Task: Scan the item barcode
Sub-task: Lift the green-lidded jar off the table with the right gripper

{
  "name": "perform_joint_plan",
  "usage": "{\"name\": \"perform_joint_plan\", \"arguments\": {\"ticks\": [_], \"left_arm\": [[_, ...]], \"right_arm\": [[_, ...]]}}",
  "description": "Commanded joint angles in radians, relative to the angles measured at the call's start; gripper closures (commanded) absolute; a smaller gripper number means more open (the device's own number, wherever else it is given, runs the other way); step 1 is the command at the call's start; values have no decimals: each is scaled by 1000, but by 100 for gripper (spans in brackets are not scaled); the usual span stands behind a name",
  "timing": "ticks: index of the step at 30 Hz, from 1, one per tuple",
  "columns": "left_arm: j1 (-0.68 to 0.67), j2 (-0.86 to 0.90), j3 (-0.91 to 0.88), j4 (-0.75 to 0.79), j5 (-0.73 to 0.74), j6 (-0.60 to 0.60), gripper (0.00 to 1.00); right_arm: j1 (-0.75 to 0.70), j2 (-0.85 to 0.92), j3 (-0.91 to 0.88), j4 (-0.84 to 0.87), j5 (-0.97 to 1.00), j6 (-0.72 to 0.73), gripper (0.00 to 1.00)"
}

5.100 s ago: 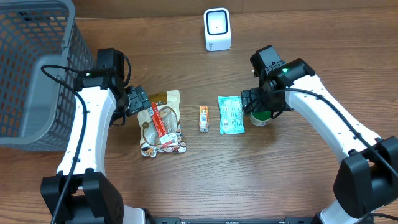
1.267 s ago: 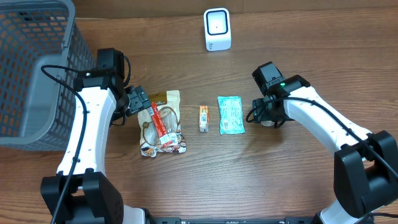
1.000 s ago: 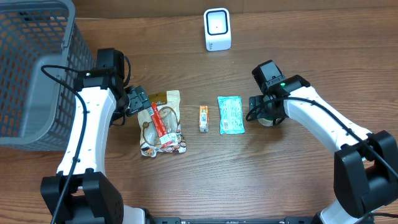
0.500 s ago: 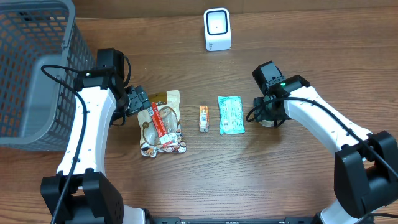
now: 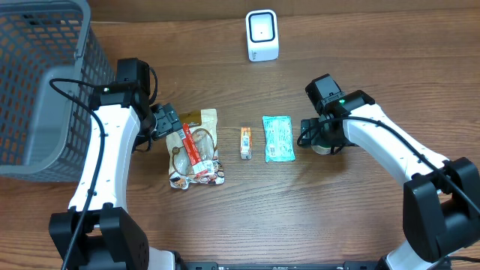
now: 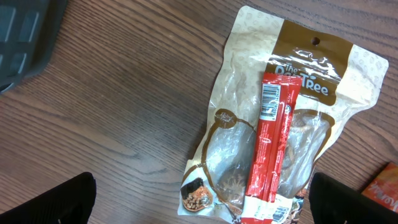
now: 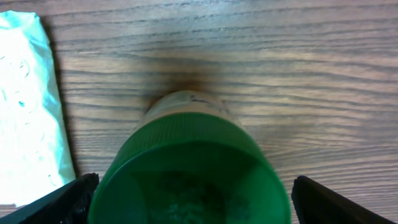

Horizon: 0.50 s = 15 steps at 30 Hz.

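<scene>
a: where's the thing to scan?

b: the green-capped bottle [image 7: 186, 134] stands upright in the right half of the table [image 5: 360, 225], just beside the teal packet [image 5: 278, 138], well apart from the scanner [image 5: 262, 35] at the far edge. the right gripper [image 7: 194, 198] hangs over it, fingers [image 7: 68, 199] spread either side of the cap, not pinching.

a: risks?

b: closing on that smooth cap could slip or tip it onto the packet. the barcode isn't visible, so it may face away. the left gripper [image 6: 205, 199] is spread too, over the snack pouch [image 6: 236, 143].
</scene>
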Motion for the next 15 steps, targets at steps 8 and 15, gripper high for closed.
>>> {"name": "perform_joint_plan", "arguments": {"ticks": [8,15], "left_arm": [[0,-1,16,-2,-12,-10,0],[0,-1,16,-2,-12,-10,0]], "right_arm": [[-19,-1,166,-133,6,-10,0],[-23,0,257,-222,-43,-56,0]]}}
